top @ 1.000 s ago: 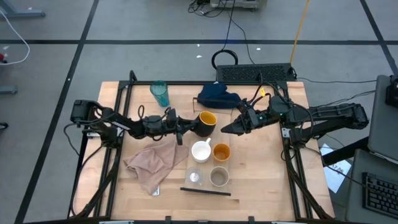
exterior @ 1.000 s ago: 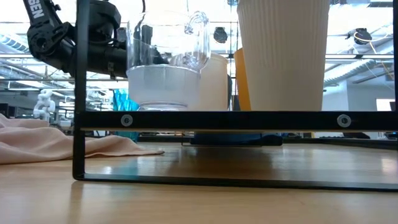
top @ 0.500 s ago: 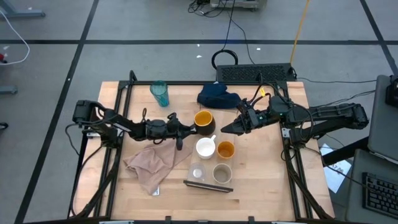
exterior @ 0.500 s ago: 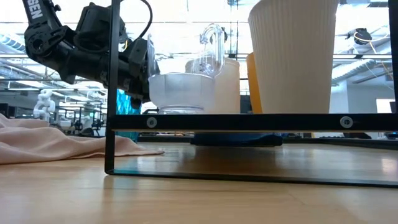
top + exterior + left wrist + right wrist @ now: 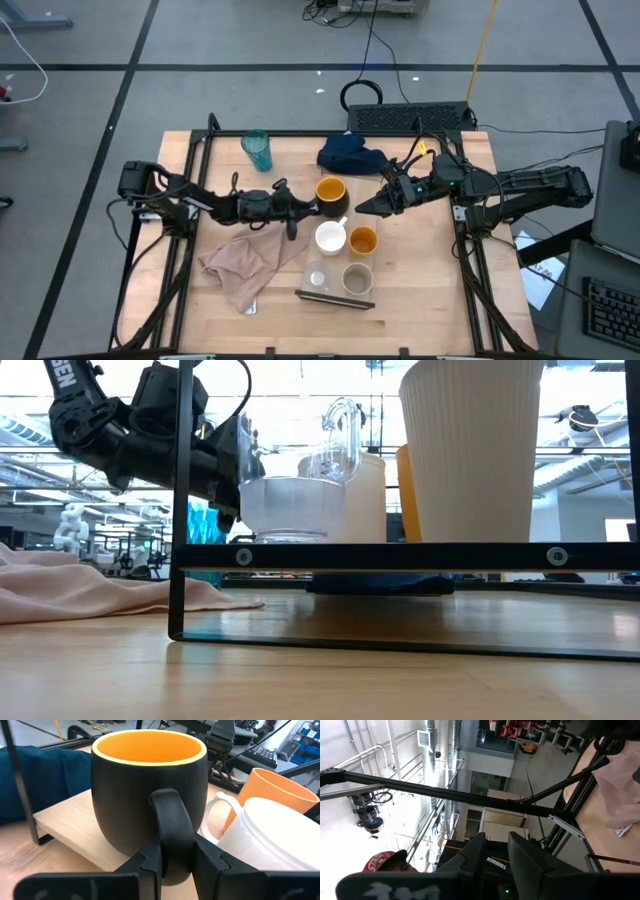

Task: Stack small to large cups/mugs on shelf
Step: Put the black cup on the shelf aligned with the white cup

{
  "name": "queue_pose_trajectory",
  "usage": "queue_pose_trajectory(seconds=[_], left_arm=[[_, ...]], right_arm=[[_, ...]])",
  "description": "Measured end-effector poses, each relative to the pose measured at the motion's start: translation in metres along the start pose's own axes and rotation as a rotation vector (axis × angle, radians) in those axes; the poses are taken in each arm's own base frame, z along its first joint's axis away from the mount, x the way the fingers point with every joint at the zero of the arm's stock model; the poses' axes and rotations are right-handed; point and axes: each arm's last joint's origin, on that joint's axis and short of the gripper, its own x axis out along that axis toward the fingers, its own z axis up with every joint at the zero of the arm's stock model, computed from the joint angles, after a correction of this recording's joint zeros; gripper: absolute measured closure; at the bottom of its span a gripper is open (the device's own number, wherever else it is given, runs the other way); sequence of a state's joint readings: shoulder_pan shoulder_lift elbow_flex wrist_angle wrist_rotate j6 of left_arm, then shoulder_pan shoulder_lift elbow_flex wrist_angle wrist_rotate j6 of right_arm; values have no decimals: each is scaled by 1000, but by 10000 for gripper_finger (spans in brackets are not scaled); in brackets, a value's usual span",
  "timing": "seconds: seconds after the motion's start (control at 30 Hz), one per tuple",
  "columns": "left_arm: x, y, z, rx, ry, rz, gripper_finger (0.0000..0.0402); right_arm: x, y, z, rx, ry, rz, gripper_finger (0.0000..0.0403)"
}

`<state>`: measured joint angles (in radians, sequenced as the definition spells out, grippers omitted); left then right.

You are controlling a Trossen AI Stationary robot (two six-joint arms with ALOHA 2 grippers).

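Overhead view first: left gripper point(image 5: 305, 208) reaches across the wooden worktop point(image 5: 430, 290) to the dark yellow-lined mug point(image 5: 330, 194), which stands at the far end of the shelf point(image 5: 338, 262). On the shelf nearer the camera edge sit the white mug point(image 5: 327, 238) and small orange cup point(image 5: 361, 240) side by side, then the tiny clear cup point(image 5: 316, 279) beside the beige cup point(image 5: 355, 279). Tall teal tumbler point(image 5: 257, 150) stands apart at the worktop's far left corner. Pink cloth point(image 5: 243, 264) lies crumpled left of the shelf; dark blue cloth point(image 5: 350, 153) lies beyond the mug. Right gripper point(image 5: 362, 208) hangs just right of the dark mug — jaws narrow, holding nothing.

Low view: clear cup, white mug and beige cup show on the shelf's raised board, w/ the left arm behind them at upper left.

Left wrist view: jaws pinched on the dark mug's handle — mug base on the board, white mug and orange cup close beside.

Right wrist view: camera tilted up at the room; fingers point(image 5: 476, 851) near together, nothing between.
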<state>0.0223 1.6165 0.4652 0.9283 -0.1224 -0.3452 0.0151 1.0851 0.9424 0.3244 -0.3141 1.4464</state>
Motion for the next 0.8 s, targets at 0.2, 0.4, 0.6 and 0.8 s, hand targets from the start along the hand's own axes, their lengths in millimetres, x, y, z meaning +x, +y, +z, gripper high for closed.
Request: queue_pose_trajectory(seconds=[0.2, 0.4, 0.6, 0.8], left_arm=[[8, -4, 4, 66, 61, -4, 326], [11, -6, 8, 82, 60, -2, 326], [11, -7, 10, 85, 65, 17, 326], [3, -3, 20, 113, 73, 83, 326]], right_arm=[[0, 0, 0, -11, 0, 0, 328], [0, 0, 0, -11, 0, 0, 328], [0, 0, 0, -16, 0, 0, 328], [0, 0, 0, -26, 0, 0, 328]])
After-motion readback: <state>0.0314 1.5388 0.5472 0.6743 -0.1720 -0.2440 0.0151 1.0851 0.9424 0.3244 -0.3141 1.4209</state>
